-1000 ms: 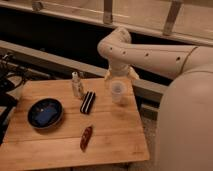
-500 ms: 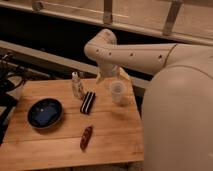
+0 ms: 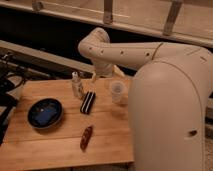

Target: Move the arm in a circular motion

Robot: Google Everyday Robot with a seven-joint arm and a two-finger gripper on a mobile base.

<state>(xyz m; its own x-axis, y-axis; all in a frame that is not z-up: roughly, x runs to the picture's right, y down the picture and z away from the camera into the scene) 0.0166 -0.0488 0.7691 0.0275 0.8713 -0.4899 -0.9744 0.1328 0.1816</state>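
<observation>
From my seat, the arm [image 3: 150, 75] blocks the wooden table's [image 3: 60, 150] right side; its gripper [image 3: 103, 74] is raised behind the small bottle [image 3: 76, 85], dark case [image 3: 88, 102] and cup [image 3: 117, 91]. The front left, beyond bowl [image 3: 45, 113], lies open

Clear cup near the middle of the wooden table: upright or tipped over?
Upright. The clear cup stands on its base on the wooden table, mouth up. The arm reaches above it; the gripper is in view below the arm.
</observation>
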